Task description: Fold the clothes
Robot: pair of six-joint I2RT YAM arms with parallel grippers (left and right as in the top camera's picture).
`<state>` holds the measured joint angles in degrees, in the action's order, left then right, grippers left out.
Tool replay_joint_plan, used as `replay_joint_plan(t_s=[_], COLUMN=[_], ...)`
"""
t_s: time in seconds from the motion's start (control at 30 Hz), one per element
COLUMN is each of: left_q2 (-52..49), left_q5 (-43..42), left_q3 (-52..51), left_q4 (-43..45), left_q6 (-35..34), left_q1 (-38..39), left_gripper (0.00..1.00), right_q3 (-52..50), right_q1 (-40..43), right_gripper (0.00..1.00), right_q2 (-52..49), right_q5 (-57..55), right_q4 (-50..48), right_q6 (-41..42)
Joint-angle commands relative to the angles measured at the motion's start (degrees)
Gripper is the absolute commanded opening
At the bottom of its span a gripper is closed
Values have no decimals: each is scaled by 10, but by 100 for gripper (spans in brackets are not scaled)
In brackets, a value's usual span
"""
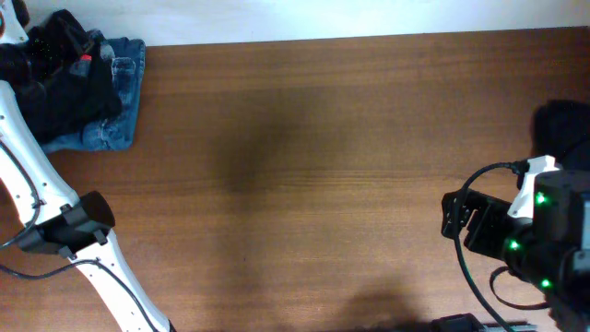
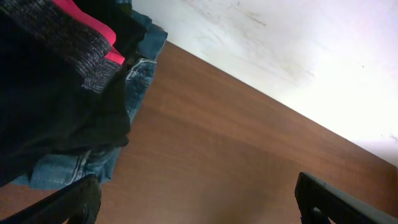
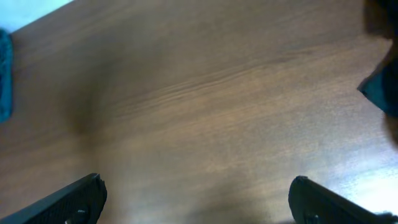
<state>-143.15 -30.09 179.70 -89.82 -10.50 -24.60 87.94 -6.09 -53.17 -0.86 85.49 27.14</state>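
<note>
A heap of black soft garments with red trim lies on blue denim jeans at the brown wooden surface's far left corner. The left pincer and right pincer both gape wide, empty.

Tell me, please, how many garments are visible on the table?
2 clearly, both heaped far left on the table: blue denim jeans underneath, a black garment with red trim on top. A dark shape at the right edge may be another; more could be hidden.

A brown wood-grain table fills most of the view. Beyond its far edge runs a white surface.
</note>
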Motion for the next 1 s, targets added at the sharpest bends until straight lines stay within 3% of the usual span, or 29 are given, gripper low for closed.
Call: replay_joint_plan(t_s=[0.0,0.3,0.57,0.7,0.97], left_q2=[3,3,3,3,3], left_q5=[-10,-10,-10,-10,-10], left_q3=[0,0,0,0,0], left_q4=[-1,-1,-1,-1,-1], left_q6=[3,3,3,3,3], left_q1=[-2,-2,-2,-2,-2], left_gripper=[99,99,99,99,99], right_q3=[-96,-408,-651,-734,-792], right_q1=[27,36,36,36,46], right_gripper=[99,99,98,99,99], right_q2=[49,229,383,433,483], right_q5=[-13,-11,-10,-8,-9], right_q4=[-58,-352,-602,-712,-824], right_q6=[-15,-75,-78,-78,-74])
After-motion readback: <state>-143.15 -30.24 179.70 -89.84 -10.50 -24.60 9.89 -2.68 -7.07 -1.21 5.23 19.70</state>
